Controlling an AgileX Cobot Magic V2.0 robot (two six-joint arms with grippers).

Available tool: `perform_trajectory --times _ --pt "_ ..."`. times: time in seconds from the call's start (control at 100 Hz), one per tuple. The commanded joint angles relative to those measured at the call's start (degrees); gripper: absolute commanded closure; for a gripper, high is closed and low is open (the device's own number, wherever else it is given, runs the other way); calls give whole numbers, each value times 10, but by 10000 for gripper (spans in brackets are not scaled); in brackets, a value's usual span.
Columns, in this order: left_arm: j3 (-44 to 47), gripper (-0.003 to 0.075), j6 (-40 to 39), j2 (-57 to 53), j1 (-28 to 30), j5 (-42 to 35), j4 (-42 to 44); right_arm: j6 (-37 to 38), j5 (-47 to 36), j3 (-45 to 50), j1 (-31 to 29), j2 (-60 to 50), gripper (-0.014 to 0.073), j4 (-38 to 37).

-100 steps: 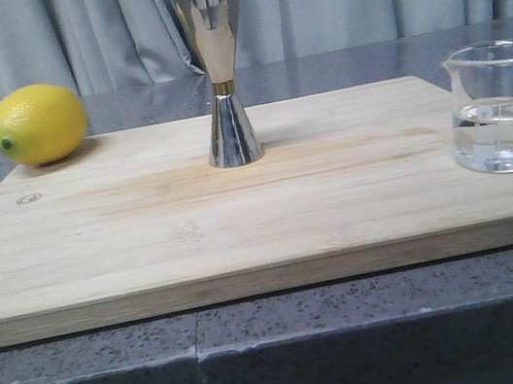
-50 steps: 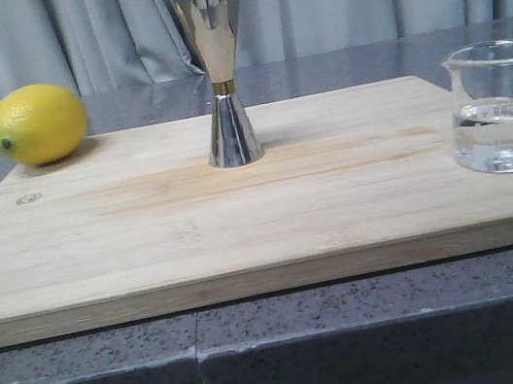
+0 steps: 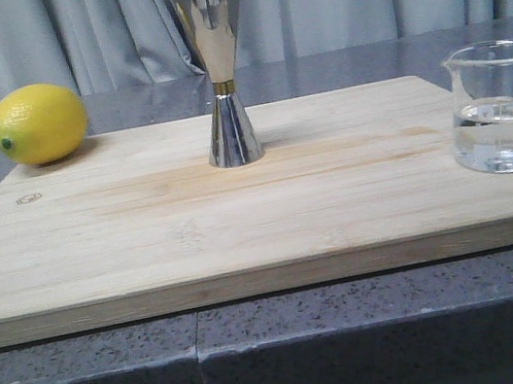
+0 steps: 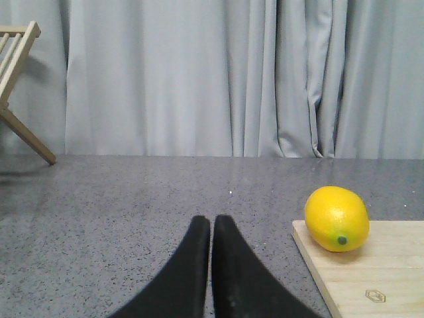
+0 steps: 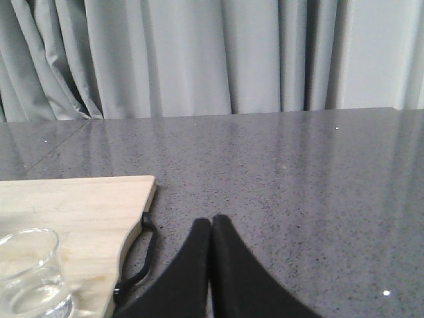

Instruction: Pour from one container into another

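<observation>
The right gripper (image 5: 211, 228), clenched empty off the board's right end, has not moved nearer the small clear glass beaker (image 3: 499, 107), so pouring hasn't started.

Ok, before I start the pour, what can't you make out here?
- Beaker: right side cut by the front view's edge; graduation marks too faint to read.
- Beaker in the right wrist view: base cut off.
- Jigger: inside of its cup hidden by its own rim.
- Both arms: absent from the front view.
</observation>
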Motion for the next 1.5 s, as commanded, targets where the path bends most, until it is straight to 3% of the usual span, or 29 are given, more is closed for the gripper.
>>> perform_trajectory --times 0.0,0.25,0.99,1.09,1.18,1.32,1.4,1.49 --pt "-48 739 0 38 1 -22 -4 -6 -23 -46 -3 38 665 -26" --pt "-116 739 0 112 1 -22 -4 -6 -17 -105 -3 105 665 -40" --pt "-114 739 0 116 1 -32 -4 -6 -12 -104 -3 106 664 -40" --pt "-114 735 0 116 1 -32 -4 -6 -13 -104 -3 106 603 -41" --pt "-114 650 0 116 3 -34 1 -6 -15 -104 -3 106 426 -42" --pt "-114 339 0 116 3 -36 11 -6 -13 -104 -3 106 113 -45" --pt "-114 207 0 116 3 -49 11 -6 -13 -104 -3 106 50 -45" --pt "-114 185 0 116 3 -52 11 -6 -13 -104 -3 106 49 -45"
